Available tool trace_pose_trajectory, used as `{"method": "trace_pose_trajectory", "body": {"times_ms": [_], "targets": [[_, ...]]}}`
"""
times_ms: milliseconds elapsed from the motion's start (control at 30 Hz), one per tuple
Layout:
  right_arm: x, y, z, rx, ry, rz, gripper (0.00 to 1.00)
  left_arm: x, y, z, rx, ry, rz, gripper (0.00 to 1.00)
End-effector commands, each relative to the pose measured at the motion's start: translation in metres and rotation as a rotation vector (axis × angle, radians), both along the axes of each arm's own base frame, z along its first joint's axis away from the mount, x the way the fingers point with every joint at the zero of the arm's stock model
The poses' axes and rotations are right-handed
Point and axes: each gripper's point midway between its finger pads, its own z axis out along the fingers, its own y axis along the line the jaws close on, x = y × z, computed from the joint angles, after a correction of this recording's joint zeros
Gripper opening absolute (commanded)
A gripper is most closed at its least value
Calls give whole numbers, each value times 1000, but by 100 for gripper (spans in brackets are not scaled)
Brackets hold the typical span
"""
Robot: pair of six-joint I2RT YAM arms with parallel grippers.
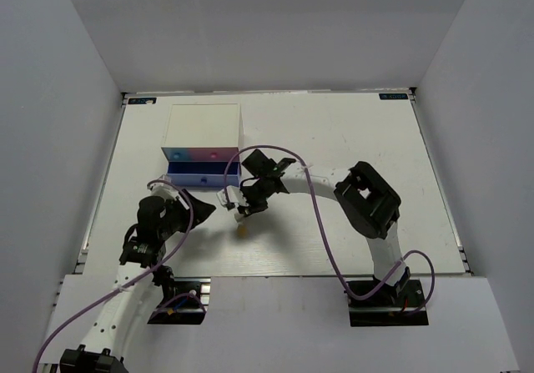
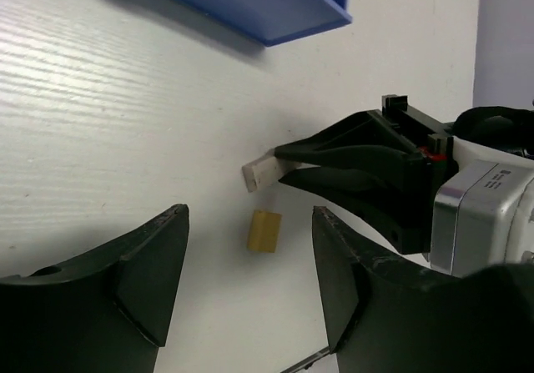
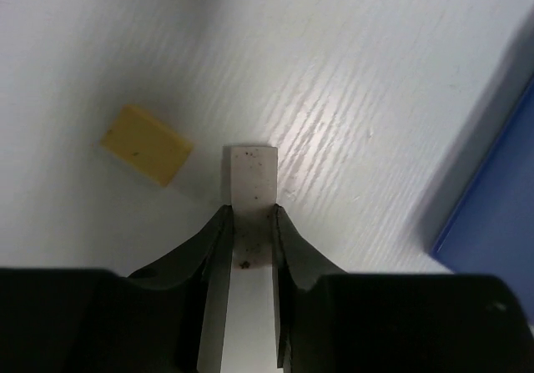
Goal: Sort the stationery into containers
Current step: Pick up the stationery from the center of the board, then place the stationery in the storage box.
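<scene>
Grey-white and a little spotted, the grey-white eraser [image 3: 253, 173] was between the two fingers of my right hand [image 3: 250, 216]. The fingers were narrow and pressed on its long sides, and its free end stuck out past the fingertips. I could not tell if this end touched the table [image 2: 100, 123] or was just above it.

The tan eraser [image 3: 148, 145] lay flat on the table, just beside the held one but apart from it. No finger touched it.

My left hand [image 2: 249, 227] stood wide, with nothing between its fingers. It was low over the table and pointed toward my right hand. In its wrist view the tan eraser showed in the gap between the two fingers, but farther ahead and not inside the grip.

The box of drawers [image 1: 203, 127] stood on the far left part of the table. Its blue drawer [image 1: 203, 173], the lowest one, was pulled out toward me. Both hands were near the front of this drawer, my right hand just beside its right corner. The inside of the drawer looked empty.
</scene>
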Motion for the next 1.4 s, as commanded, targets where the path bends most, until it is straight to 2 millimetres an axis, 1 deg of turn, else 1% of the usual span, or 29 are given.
{"method": "trace_pose_trajectory", "body": {"times_ms": [0,33,100,133,167,200,300,333,367,433,467,500,533,567,633,733,767,867,933,967,1000,1033,1067,1167,1200,1233,1267,1333,1367], "targets": [[-16,-7,45,32,49,-8,4,7,-13,32,-6,-110,-99,71],[-16,-7,70,71,44,-40,3,8,-13,30,3,-104,-104,72],[-10,2,89,128,11,-64,3,11,-13,34,2,-118,-104,72],[-2,3,109,156,-5,-122,2,11,-13,32,10,-111,-108,72],[3,10,117,184,-22,-137,2,12,-13,30,11,-101,-108,72],[8,11,127,199,-43,-160,2,14,-13,36,10,-120,-108,72],[29,21,147,242,-82,-234,0,15,-15,35,5,-119,-116,72],[31,25,150,252,-88,-248,0,16,-15,37,5,-119,-116,73],[43,30,155,263,-117,-283,0,16,-15,37,13,-123,-120,73],[57,34,158,271,-151,-330,0,15,-17,38,20,-119,-133,73],[62,36,150,254,-152,-346,0,14,-16,36,28,-113,-137,73],[74,43,155,261,-182,-377,0,15,-16,40,35,-128,-142,73],[81,46,146,244,-196,-398,0,15,-16,40,37,-115,-142,73],[88,51,154,257,-215,-408,0,15,-16,35,45,-101,-147,73],[107,60,145,232,-237,-440,0,15,-19,38,45,-102,-157,73],[119,69,136,206,-251,-451,2,16,-19,40,45,-99,-158,73],[119,69,133,196,-246,-450,2,15,-21,40,45,-99,-167,73],[119,69,124,181,-255,-448,11,15,-21,37,45,-89,-167,74],[119,65,116,160,-259,-452,27,15,-24,36,45,-87,-178,74],[119,64,113,151,-256,-451,27,17,-24,35,45,-84,-178,74],[117,64,110,145,-256,-454,35,15,-27,35,45,-85,-190,74],[119,62,111,147,-256,-462,37,17,-27,33,46,-79,-190,74],[118,61,109,140,-251,-461,38,17,-30,31,46,-70,-203,75],[113,58,114,141,-236,-460,41,18,-35,27,52,-52,-217,75],[108,56,121,155,-213,-458,42,21,-38,28,65,-48,-227,77],[107,56,121,155,-213,-458,42,19,-42,25,66,-37,-245,77],[106,53,129,166,-208,-462,42,22,-41,26,72,-37,-236,77],[101,51,130,166,-185,-467,37,24,-41,26,93,-36,-234,77],[101,47,143,183,-182,-480,34,23,-46,27,99,-34,-250,77]]}}
